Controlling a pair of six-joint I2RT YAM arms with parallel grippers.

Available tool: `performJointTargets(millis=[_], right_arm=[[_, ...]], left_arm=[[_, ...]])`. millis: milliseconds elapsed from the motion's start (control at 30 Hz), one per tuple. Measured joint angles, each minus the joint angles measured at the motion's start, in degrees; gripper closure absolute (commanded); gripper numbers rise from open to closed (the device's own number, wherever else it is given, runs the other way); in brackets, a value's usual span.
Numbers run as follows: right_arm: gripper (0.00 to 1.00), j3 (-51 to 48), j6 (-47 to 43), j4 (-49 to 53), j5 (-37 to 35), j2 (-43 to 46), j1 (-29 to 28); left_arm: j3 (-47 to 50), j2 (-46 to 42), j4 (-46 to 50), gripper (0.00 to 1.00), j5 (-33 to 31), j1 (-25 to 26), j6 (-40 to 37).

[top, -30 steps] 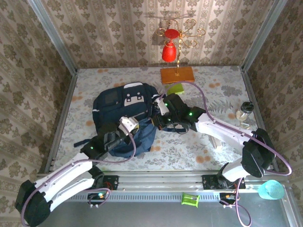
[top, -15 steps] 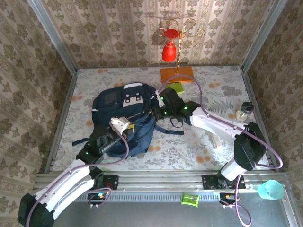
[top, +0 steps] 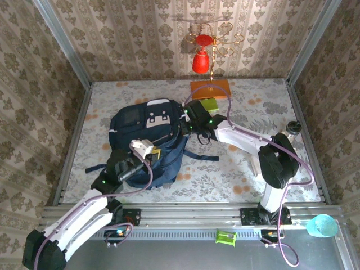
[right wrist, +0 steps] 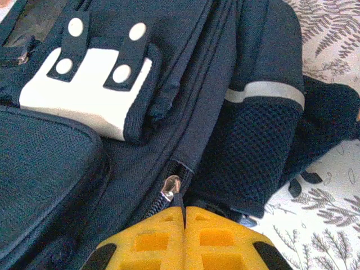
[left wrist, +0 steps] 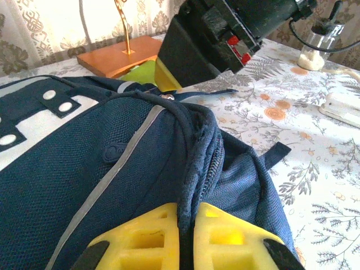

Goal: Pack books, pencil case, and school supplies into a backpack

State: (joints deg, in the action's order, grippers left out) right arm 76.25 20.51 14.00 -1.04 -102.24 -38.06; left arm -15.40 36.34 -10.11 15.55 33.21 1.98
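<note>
From above, the backpack [top: 143, 132] lies flat on the desk [top: 253, 112], mid-left. My left gripper [top: 147, 151] sits at its near edge and my right gripper [top: 185, 121] at its far right corner. One light green school supply [top: 210, 104] lies outside on the desk, just beside the orange slab [top: 211, 88].

At my left wrist, the left gripper [left wrist: 188, 225] is pinched narrow on a ridge of the backpack's navy fabric beside the zip line, holding the bag down.

At my right wrist, the right gripper [right wrist: 184, 225] is closed tight with the zip pull [right wrist: 171, 185] caught between its fingers, at the side of the backpack [right wrist: 56, 163] below the white patch.

I judge the step in hand is working the zip, one arm bracing and the other drawing. Which way the zip must run I cannot tell. Next I should pull the slider steadily along its curved track while the left grip keeps the cloth taut, so the fabric does not bunch or jam. The green piece outside suggests packing is unfinished.
</note>
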Motion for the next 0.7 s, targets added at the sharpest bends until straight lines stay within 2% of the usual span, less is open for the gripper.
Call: performJointTargets(millis=[167, 200, 333, 367, 400, 500, 600, 700], right_arm=[[1.00, 0.5, -1.6, -1.8, 3.6, -1.8, 1.4], [0.97, 1.1, -1.9, -1.6, 4.0, -2.3, 1.5], [0.74, 2.8, -3.7, 0.2, 3.7, -3.1, 1.9], [0.69, 2.8, -4.2, 1.0, 2.7, -2.8, 2.0], [0.67, 2.4, -4.9, 1.9, 1.5, -2.4, 2.1], [0.59, -0.9, -6.3, 4.0, -1.5, 1.3, 2.5], [0.54, -4.0, -6.8, 4.5, -0.7, 5.8, 2.7], [0.51, -3.6, -5.8, 2.5, 2.2, 6.4, 2.9]], left_arm=[[0.1, 1.0, -1.1, 1.00, 0.2, 0.0, 0.2], [0.1, 1.4, -1.3, 1.00, 0.3, -0.1, 0.2], [0.4, 4.7, -3.9, 1.00, 1.3, -0.3, 0.3], [0.4, 5.6, -4.7, 0.94, 1.8, -0.3, 0.5], [0.4, 6.8, -5.6, 0.78, 2.4, -0.3, 0.7], [0.7, 9.1, -8.0, 0.40, 3.8, -0.3, 2.3], [0.7, 9.0, -8.8, 0.27, 3.6, -0.8, 5.9], [-0.7, 7.3, -5.3, 0.21, 1.5, -3.3, 10.8]])
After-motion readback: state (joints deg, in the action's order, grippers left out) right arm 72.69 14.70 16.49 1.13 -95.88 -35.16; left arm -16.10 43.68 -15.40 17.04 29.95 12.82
